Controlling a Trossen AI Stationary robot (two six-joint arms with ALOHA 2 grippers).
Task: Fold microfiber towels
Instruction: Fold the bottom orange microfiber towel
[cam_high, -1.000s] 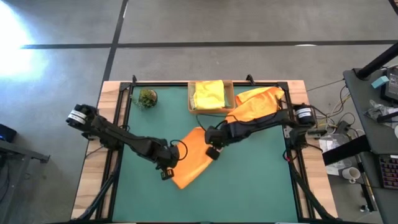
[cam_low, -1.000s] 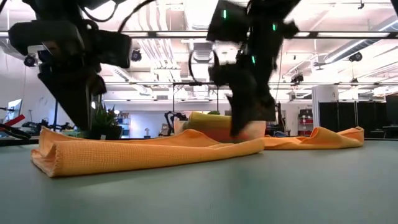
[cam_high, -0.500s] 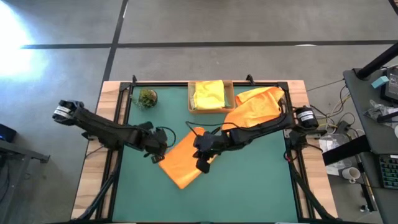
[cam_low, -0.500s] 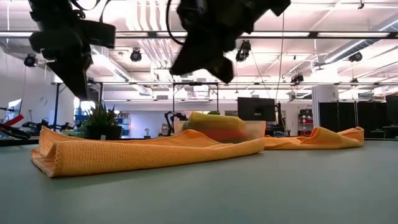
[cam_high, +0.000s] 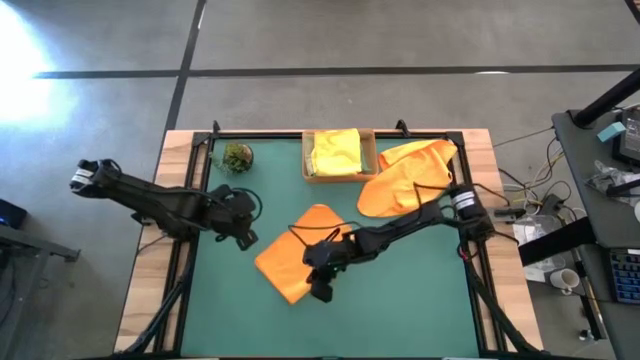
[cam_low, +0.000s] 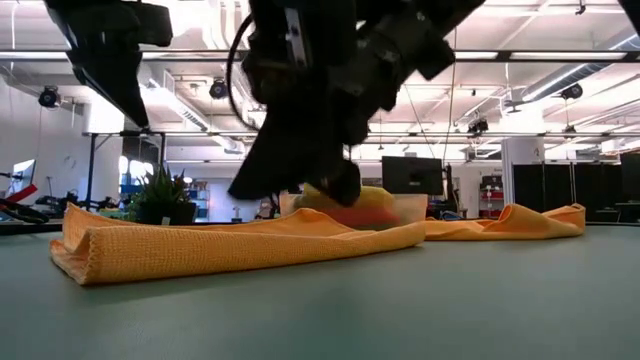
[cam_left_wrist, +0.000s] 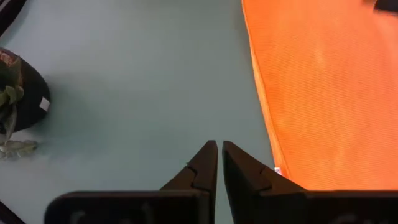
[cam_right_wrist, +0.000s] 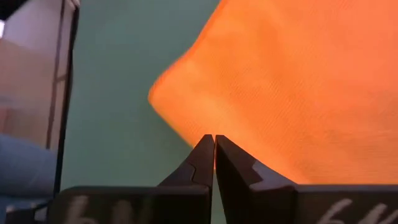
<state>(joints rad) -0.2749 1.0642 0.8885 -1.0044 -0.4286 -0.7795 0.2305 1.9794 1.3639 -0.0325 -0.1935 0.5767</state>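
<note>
Three microfiber towels show on the table: a folded orange towel (cam_high: 296, 254) lying near the middle of the green table mat (cam_high: 410, 310), a second orange towel (cam_high: 405, 176) heaped loosely at the mat's far right, partly over its edge and just beside the cardboard tray (cam_high: 307, 171), and a yellow towel (cam_high: 337, 152) lying in that tray. The folded orange towel (cam_low: 230, 243) lies flat in the low view, with a rounded fold at its left end and its layers stacked. The right gripper (cam_high: 320, 283) is low over the near right edge of this towel, its arm reaching in from the table's right side; in the right wrist view its fingers (cam_right_wrist: 202, 163) are pressed together with nothing between them, pointing at the towel's corner (cam_right_wrist: 273, 87), and I cannot tell whether the tips touch the cloth. The left gripper (cam_high: 243, 230) sits just off the towel's left edge, over bare mat; in the left wrist view its fingers (cam_left_wrist: 205, 165) are nearly pressed together, holding nothing, with the towel's hemmed edge (cam_left_wrist: 311, 81) just beside them. A small potted plant (cam_high: 237, 157) stands at the mat's far left corner, well apart from the towels; its dark pot (cam_left_wrist: 15, 93) shows at the edge of the left wrist view
</note>
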